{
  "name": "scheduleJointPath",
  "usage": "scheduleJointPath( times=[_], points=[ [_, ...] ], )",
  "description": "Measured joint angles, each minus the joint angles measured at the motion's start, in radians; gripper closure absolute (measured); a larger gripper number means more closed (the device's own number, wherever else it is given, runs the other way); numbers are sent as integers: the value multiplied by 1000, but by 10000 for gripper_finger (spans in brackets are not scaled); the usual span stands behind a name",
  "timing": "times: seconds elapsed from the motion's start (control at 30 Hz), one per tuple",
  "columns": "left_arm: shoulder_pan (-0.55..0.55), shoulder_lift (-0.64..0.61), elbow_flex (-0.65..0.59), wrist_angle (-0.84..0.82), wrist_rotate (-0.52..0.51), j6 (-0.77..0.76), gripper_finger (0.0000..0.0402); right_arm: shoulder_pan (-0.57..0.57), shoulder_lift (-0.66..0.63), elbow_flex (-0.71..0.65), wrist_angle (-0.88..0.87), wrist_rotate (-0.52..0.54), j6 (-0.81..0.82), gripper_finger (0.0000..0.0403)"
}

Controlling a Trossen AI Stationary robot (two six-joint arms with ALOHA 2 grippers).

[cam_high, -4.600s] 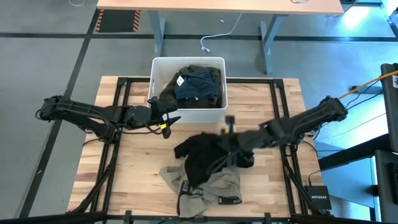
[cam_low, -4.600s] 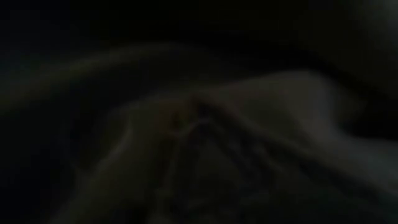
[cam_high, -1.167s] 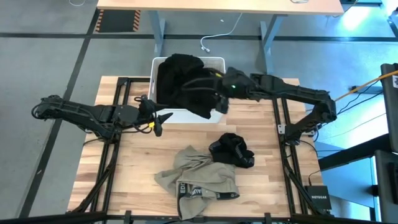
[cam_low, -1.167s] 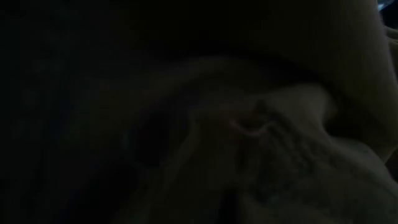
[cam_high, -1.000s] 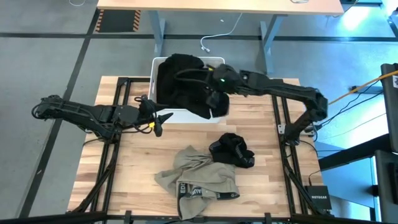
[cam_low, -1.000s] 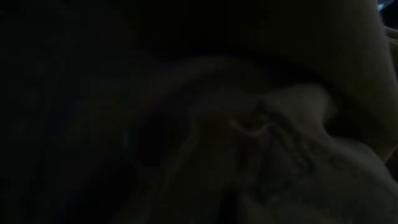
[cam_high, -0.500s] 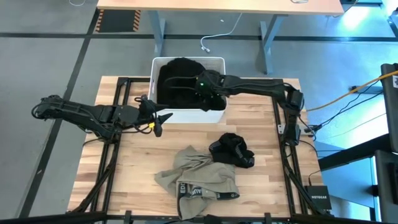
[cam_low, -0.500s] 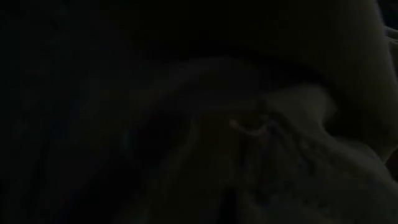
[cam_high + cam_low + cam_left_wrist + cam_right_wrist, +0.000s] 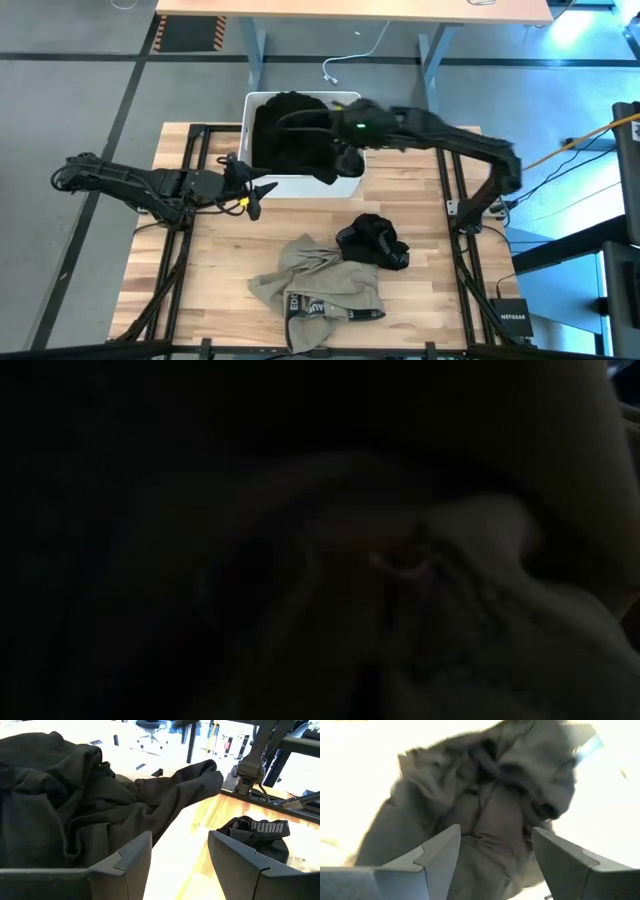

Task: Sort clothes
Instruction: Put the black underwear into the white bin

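- Your left end effector point(image 9: 253, 192) waits high over the worktop point(image 9: 220, 270), just in front of the white bin point(image 9: 300, 185); its fingers point(image 9: 125, 862) stand apart with nothing between them.
- The white bin sits at the far edge of the worktop, and you can see a large black garment point(image 9: 290, 135) heaped in it, one flap spilling over the front rim toward the bin's right corner.
- Your right end effector point(image 9: 345, 140) reaches in over the bin from the right, above that black heap; in its wrist view the fingers point(image 9: 437, 855) are spread wide, cloth shows beyond them, nothing is clamped.
- Nearer you, the khaki-tan trousers point(image 9: 320, 295) with a lettered waistband lie crumpled at the worktop's front middle.
- A small black piece point(image 9: 375, 240) lies bunched just beside the trousers, at their far right.
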Motion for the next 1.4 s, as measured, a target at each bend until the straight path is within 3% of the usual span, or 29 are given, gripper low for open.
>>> scheduleJointPath(
  times=[0.17,0.33,0.53,0.7,0.97,1.23,1.4],
  points=[
    [0,0,0,-1,0,0,213,134,-120,49,-107,8,82,139],
    [0,0,0,-5,0,0,213,291,-147,41,-345,2,206,139],
    [0,0,0,-4,0,-7,213,473,-161,-141,-385,20,349,139],
    [0,0,0,-4,0,-15,213,583,-182,-406,-291,-19,417,139],
    [0,0,0,-3,0,-13,213,736,-177,-778,-3,-48,435,139],
    [2,0,0,-1,0,-17,213,723,-171,-984,235,63,437,139],
    [4,0,0,-2,0,-24,213,662,-155,-1100,449,49,433,139]
  ],
)
